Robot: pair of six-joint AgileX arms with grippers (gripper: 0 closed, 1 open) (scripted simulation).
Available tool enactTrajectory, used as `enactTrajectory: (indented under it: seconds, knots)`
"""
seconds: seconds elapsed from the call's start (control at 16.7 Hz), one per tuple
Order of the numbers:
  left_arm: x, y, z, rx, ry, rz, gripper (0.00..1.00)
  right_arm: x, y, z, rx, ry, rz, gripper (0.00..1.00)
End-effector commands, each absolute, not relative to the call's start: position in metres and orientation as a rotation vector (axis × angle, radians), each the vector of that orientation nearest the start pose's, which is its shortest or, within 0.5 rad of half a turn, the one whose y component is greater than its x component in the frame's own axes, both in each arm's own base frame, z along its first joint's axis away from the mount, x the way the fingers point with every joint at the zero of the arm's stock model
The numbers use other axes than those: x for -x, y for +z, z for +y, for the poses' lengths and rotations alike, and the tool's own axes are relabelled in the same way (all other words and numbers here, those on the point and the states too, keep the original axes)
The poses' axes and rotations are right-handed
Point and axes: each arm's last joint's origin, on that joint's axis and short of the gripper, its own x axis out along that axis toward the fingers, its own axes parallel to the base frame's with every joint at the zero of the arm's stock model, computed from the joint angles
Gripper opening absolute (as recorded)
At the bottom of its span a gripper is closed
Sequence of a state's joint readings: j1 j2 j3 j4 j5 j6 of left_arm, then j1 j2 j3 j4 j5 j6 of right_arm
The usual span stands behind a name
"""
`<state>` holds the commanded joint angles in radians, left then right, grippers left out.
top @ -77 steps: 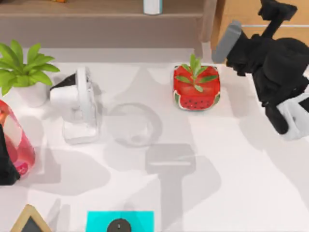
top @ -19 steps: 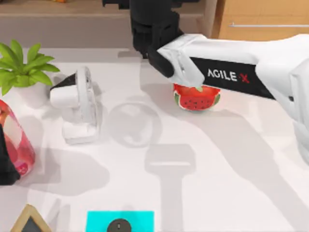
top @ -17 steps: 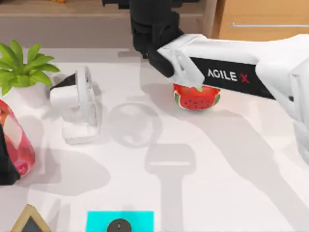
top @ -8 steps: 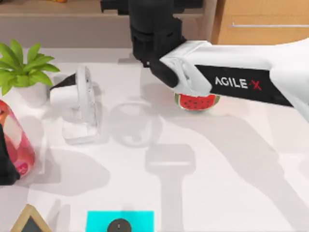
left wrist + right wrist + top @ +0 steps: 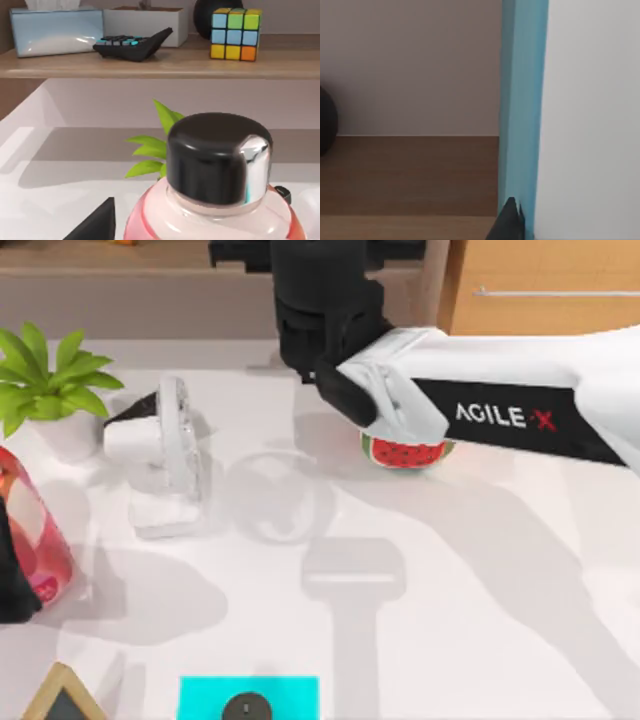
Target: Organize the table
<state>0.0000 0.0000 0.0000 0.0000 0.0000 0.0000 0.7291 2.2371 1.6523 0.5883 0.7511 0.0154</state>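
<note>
Tabletop, plain and white: the table [image 5: 480, 620] takes up most of the top view, from the brown wooden shelf [image 5: 150, 275] along the upper edge down to the bottom of the frame. The right arm [image 5: 520, 405] reaches in from the right edge to the upper centre, where the right gripper [image 5: 318, 280] sits at the shelf. Whether that claw is wide or narrow cannot be told. Its wrist view shows a blue-and-white object [image 5: 525, 100] very close, standing on a wooden board [image 5: 405, 175]. Under the arm, a watermelon-patterned pot [image 5: 405, 452] is partly covered. At the upper left stand a green potted plant [image 5: 45, 380] and, just right of it, a small white fan [image 5: 160, 455]. The left gripper [image 5: 12, 585] is at the left edge beside a pink bottle [image 5: 30, 530], and its claw's state cannot be told either. The left wrist view looks over the bottle's black cap [image 5: 217, 157] toward a tissue box [image 5: 57, 30], a black calculator [image 5: 132, 42] and a colour cube [image 5: 230, 32]. A tan cabinet [image 5: 540, 285] fills the upper right corner.
</note>
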Motion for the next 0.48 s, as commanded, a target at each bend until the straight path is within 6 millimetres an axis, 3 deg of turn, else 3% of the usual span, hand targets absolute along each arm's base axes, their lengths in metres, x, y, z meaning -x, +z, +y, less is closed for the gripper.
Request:
enactTrajectory:
  seconds: [0.24, 0.48]
  knots:
    - [-0.106, 0.160, -0.001, 0.000, 0.000, 0.000, 1.00, -0.379, 0.234, 0.306, -0.115, 0.096, 0.003, 0.00]
    - [-0.106, 0.160, -0.001, 0.000, 0.000, 0.000, 1.00, -0.343, 0.240, 0.266, -0.271, 0.275, 0.069, 0.00]
